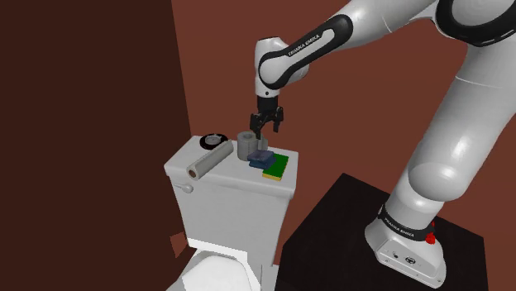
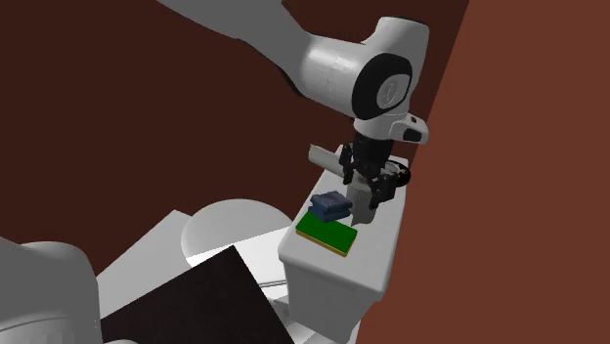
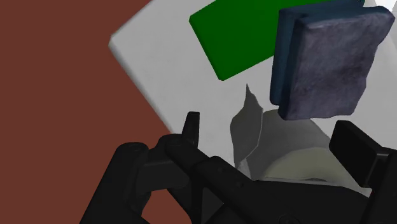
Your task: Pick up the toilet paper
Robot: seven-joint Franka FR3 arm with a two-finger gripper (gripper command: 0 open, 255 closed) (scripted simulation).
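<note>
Wrist view is showing the gripper (image 3: 273, 137) hanging with jaws spread wide, the roll (image 3: 299, 162) standing just below and between them on the tank lid (image 3: 165, 70), right beside a blue pad (image 3: 324, 60).

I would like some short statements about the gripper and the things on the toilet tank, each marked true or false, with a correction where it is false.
1. The gripper has its fingers apart. True.
2. The green pad lies on the toilet seat. False: it lies on the tank lid.
3. A long white roll lies on its side on the lid. True.
4. The gripper holds the blue-grey block. False: the block lies on the lid, and the open gripper is over the upright grey toilet paper roll.
</note>
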